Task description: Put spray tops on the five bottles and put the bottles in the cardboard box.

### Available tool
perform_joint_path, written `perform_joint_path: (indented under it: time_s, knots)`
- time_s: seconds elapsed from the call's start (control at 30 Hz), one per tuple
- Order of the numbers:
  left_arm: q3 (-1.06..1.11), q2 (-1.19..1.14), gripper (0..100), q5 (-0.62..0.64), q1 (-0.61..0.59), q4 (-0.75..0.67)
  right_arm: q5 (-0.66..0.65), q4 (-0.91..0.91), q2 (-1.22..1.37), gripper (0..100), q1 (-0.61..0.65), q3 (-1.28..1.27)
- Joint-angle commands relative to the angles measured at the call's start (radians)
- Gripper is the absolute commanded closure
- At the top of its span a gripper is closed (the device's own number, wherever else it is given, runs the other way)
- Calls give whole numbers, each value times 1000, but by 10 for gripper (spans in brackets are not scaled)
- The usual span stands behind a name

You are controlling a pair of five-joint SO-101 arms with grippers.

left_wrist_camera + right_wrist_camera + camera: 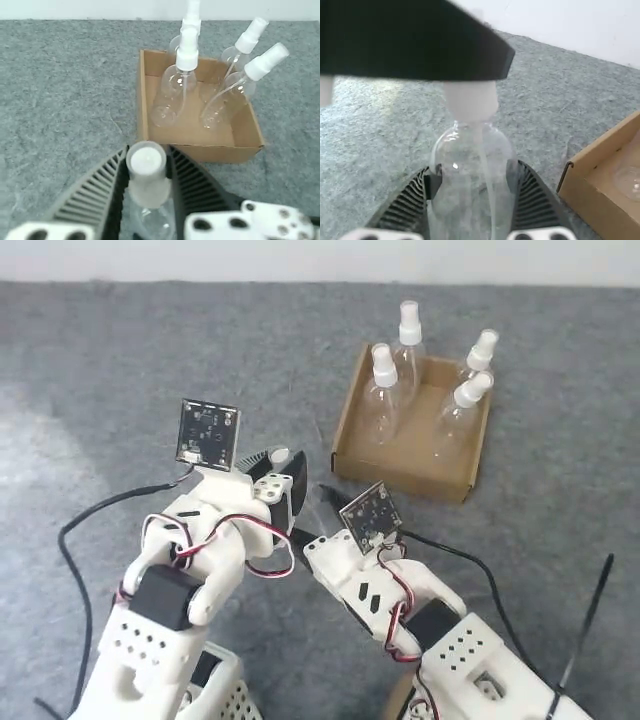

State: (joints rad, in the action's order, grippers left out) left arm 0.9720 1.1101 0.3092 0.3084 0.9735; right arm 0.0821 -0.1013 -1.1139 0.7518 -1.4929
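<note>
A clear bottle [470,165] stands upright between the jaws of my right gripper [470,200], which is shut on its body. Its white spray top [146,162] sits on the neck, and my left gripper [146,155] is shut on that top from above. In the high view both grippers meet in front of the cardboard box [345,430], the left gripper [282,468] over the right gripper [308,525]. Several capped bottles [383,390] stand leaning inside the box. The box [200,150] lies just beyond the held bottle [152,215].
Grey felt covers the table. A black cable [75,530] loops at the left and another cable [590,620] runs at the right. A corner of the box [600,190] is close beside the held bottle. Open mat lies to the left of the box.
</note>
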Motion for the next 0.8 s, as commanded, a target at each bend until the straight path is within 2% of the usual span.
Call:
perform_joint_path:
  time_s: [0.0, 0.17, 0.4, 0.47, 0.57, 0.67, 0.77]
  knots:
    - [-28, -2, 810, -75, -12, 0, 9, 28, -22, 992, -51, 38]
    - [-111, -2, 716, -84, -117, 8, 9, 31, -22, 992, -53, 38]
    - [-147, 55, 697, -86, -135, 64, 9, 38, -13, 992, -56, 40]
    - [-128, 126, 697, -95, -140, 81, 9, 35, -13, 992, -64, 41]
    - [-53, 259, 697, -180, -144, 100, 9, 7, -13, 992, -134, 94]
    - [64, 382, 698, -219, -144, 61, 9, -67, -12, 992, -219, 204]
    - [145, 466, 698, -226, -140, 18, 9, -143, -12, 992, -234, 321]
